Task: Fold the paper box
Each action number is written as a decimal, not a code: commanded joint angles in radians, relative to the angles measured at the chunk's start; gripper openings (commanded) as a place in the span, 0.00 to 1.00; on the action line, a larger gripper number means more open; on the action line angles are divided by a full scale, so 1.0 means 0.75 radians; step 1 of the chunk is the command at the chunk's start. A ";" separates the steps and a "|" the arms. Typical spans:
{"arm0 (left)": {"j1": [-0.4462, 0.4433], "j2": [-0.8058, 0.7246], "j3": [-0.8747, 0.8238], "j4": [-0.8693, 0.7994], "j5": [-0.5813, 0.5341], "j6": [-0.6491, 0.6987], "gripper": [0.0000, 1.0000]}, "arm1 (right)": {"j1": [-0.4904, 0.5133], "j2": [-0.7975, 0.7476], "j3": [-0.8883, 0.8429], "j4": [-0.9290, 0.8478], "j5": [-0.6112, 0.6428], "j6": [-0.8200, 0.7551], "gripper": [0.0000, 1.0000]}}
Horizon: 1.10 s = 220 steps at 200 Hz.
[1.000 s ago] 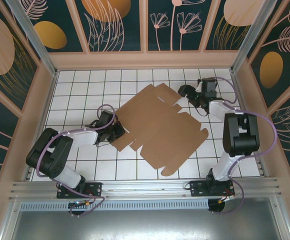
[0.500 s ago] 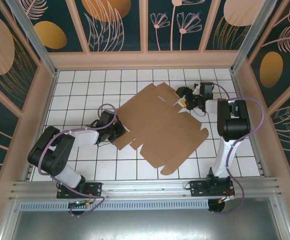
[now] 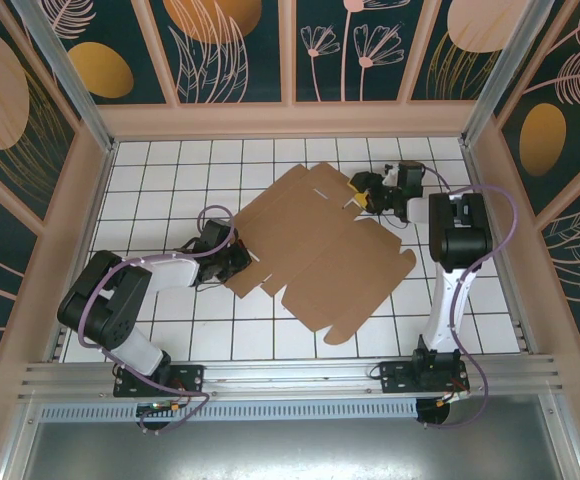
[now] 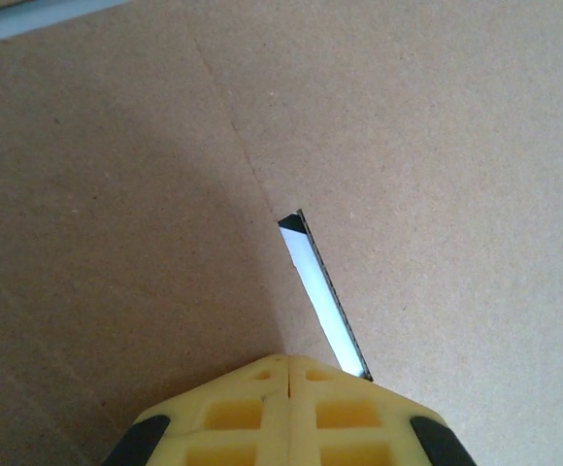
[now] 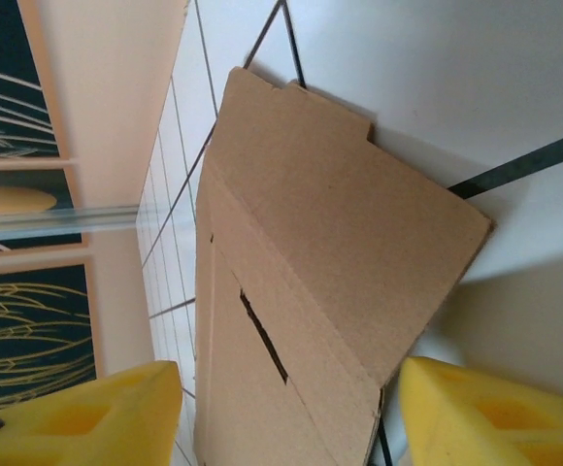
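You had the paper box (image 3: 315, 250) lying as a flat die-cut sheet on the white tiled table (image 3: 170, 160), skewed, between your two arms. No wall or flap stood up in the top view, so I judged the folding barely begun, with every crease and tuck-in left to do. Your left gripper (image 3: 238, 263) sat at the sheet's left edge. Its yellow fingers (image 4: 233, 413) were pressed together over the cardboard beside a narrow slot (image 4: 322, 296); I could not tell whether they pinched any board. Your right gripper (image 3: 360, 193) was at the far right corner, fingers (image 5: 78, 408) spread wide, with the notched end flap (image 5: 340, 214) between them, unclamped.
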 commanded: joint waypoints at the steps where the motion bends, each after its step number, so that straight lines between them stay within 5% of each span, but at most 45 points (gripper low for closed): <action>1: -0.002 0.040 0.012 -0.128 -0.078 0.052 0.00 | 0.010 0.063 0.011 0.095 -0.019 0.057 0.49; 47: -0.001 0.027 0.014 -0.118 -0.080 0.061 0.00 | 0.005 0.070 -0.044 0.316 -0.064 0.189 0.15; 113: -0.003 -0.089 0.048 -0.179 -0.082 0.033 0.00 | -0.042 0.011 -0.179 0.680 -0.083 0.349 0.03; 142: -0.002 -0.229 0.094 -0.251 -0.076 0.041 0.38 | -0.059 -0.100 -0.228 0.707 -0.047 0.300 0.00; 159: -0.001 -0.321 0.133 -0.310 -0.083 0.047 0.53 | -0.068 -0.194 -0.238 0.635 -0.004 0.216 0.00; 220: -0.001 -0.611 0.274 -0.583 -0.357 0.206 0.60 | -0.128 -0.603 -0.096 0.018 0.261 -0.330 0.00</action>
